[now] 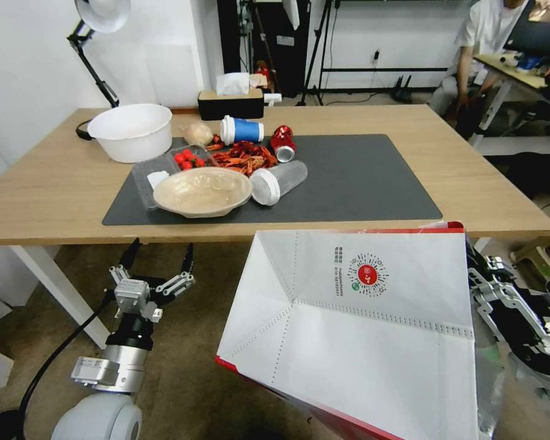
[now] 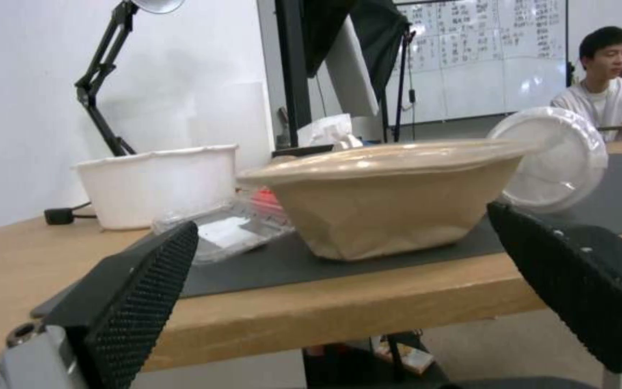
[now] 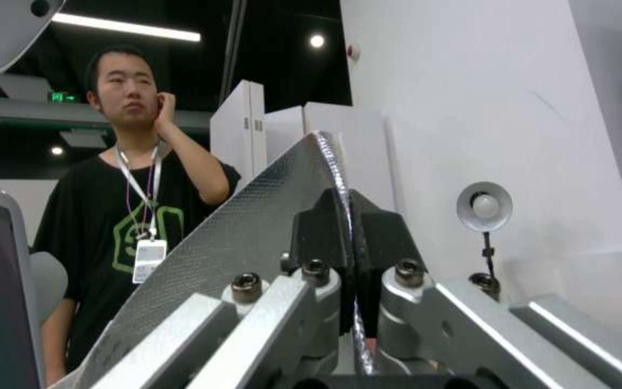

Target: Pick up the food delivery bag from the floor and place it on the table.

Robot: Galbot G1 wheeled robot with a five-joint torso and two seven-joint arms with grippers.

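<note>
The food delivery bag (image 1: pixel 373 330) hangs off the floor (image 1: pixel 183 379) at the table's front edge, tilted, its white face and red round logo toward me. In the right wrist view my right gripper (image 3: pixel 352 216) is shut on the bag's silver foil edge (image 3: pixel 239 243). The right arm (image 1: pixel 507 305) stands at the bag's right side. My left gripper (image 1: pixel 159 256) is open with nothing in it, in front of the table's front edge, at about tabletop height. The left wrist view looks between its black fingers (image 2: pixel 146 281) at the tabletop.
On the dark mat (image 1: pixel 360 177), left half, lie a tan lidded bowl (image 1: pixel 203 191), a clear cup (image 1: pixel 279 181), a red can (image 1: pixel 282 143), crayfish (image 1: pixel 244 156) and a blue cup (image 1: pixel 242 130). A white bowl (image 1: pixel 131 131), a tissue box (image 1: pixel 231 101) and a lamp (image 1: pixel 98 24) stand behind.
</note>
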